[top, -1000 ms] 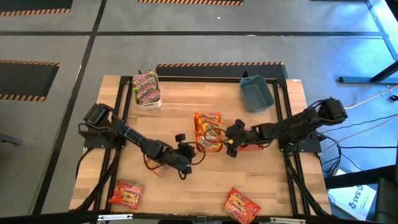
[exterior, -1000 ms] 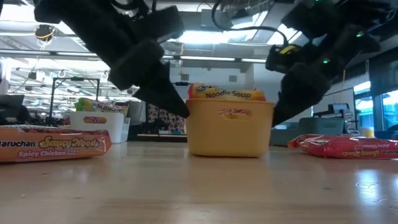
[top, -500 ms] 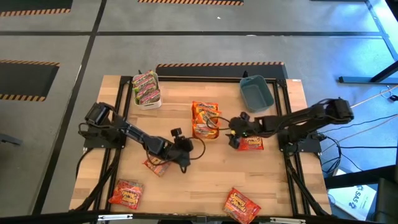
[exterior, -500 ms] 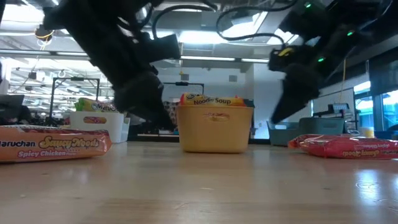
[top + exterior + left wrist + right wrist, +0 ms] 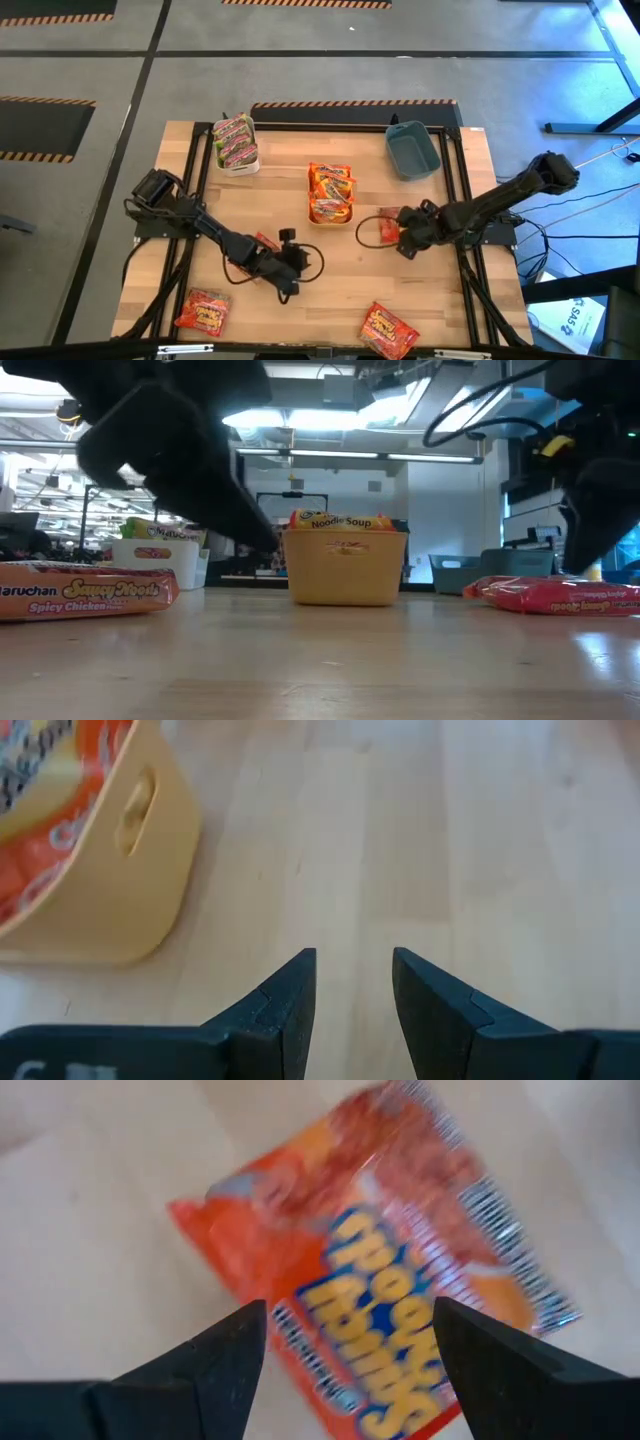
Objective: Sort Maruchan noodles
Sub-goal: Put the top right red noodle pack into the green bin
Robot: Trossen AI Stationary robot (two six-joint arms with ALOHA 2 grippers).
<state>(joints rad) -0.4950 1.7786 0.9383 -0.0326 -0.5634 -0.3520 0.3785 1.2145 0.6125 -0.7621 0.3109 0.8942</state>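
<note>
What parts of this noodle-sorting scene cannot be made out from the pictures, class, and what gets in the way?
- Red packet beside the left gripper, high view: mostly hidden under the arm, so its print cannot be read.
- Red packet under the right gripper, right wrist view: blurred, small print unreadable.
- Yellow bin, left wrist view: cut off by the picture's edge.
</note>
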